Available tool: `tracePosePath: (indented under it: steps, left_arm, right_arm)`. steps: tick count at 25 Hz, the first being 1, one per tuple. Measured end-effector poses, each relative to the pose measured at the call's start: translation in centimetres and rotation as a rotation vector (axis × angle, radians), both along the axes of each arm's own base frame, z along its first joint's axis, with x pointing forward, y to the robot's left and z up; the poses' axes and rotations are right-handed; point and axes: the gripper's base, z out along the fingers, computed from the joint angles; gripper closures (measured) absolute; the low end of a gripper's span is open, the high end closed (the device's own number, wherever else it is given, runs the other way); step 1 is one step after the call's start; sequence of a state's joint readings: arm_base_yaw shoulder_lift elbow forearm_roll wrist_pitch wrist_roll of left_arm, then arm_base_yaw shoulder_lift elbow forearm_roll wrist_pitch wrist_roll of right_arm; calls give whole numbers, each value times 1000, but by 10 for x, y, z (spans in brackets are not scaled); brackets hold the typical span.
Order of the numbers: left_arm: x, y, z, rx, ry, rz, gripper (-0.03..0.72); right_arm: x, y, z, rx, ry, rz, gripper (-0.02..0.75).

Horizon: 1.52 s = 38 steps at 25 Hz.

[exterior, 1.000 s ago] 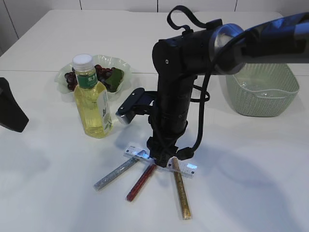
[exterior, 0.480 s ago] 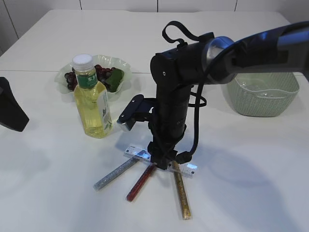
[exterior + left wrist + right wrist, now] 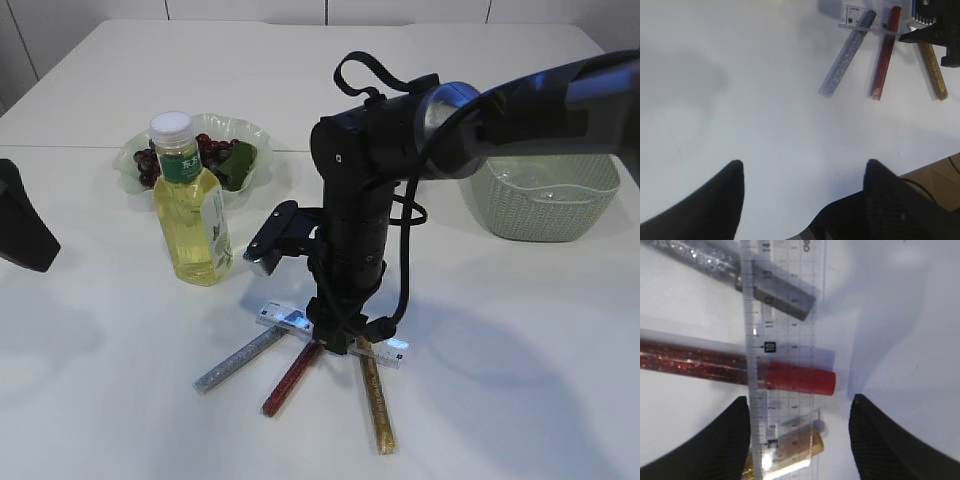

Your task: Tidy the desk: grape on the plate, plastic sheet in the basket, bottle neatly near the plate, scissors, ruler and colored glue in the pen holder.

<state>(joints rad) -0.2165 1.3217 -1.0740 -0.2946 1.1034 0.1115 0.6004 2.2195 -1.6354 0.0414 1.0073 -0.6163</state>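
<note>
Three colored glue sticks fan out on the white table: silver [image 3: 240, 358], red [image 3: 292, 378] and gold [image 3: 377, 400]. A clear ruler [image 3: 285, 318] lies across their caps. My right gripper [image 3: 340, 340] points straight down onto the ruler, open, its fingers either side of the red cap [image 3: 800, 380] and gold cap [image 3: 800, 447], holding nothing. The bottle [image 3: 190, 205] of yellow liquid stands upright beside the plate [image 3: 255, 135], which holds the grape bunch [image 3: 205, 148]. My left gripper [image 3: 802, 170] hovers open and empty over bare table. Scissors, pen holder and plastic sheet are out of view.
A pale green basket [image 3: 545, 195] stands at the back right. The left arm's black end [image 3: 22, 230] sits at the table's left edge. The right arm's cable [image 3: 410, 270] loops beside its wrist.
The right arm has lowered slightly toward the ruler. Its jaws keep the same width. The left arm, the glue sticks and the ruler have not moved.
</note>
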Motion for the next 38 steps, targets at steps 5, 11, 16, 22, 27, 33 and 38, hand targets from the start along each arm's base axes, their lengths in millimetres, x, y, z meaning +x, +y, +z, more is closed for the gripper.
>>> tracePosePath:
  steps: [5,11,16,22,27,33,38]
  left_arm:
    - [0,0,0,0,0,0,147]
    - [0,0,0,0,0,0,147]
    - [0,0,0,0,0,0,147]
    - [0,0,0,0,0,0,147]
    - [0,0,0,0,-3,1,147]
    - [0,0,0,-1,-5,1,147]
    - [1,0,0,-1,-7,2,147]
  right_arm:
    - [1,-1,0,-15,-10,10,246]
    - [1,-2,0,-18,-14,14,246]
    - [2,-1,-4,-22,-9,14,265]
    - [2,-1,-5,-23,-8,14,356]
    - [2,-1,-5,-23,-8,14,427]
    - [5,1,1,-11,-26,12,434]
    - [7,2,6,-14,-19,1,434]
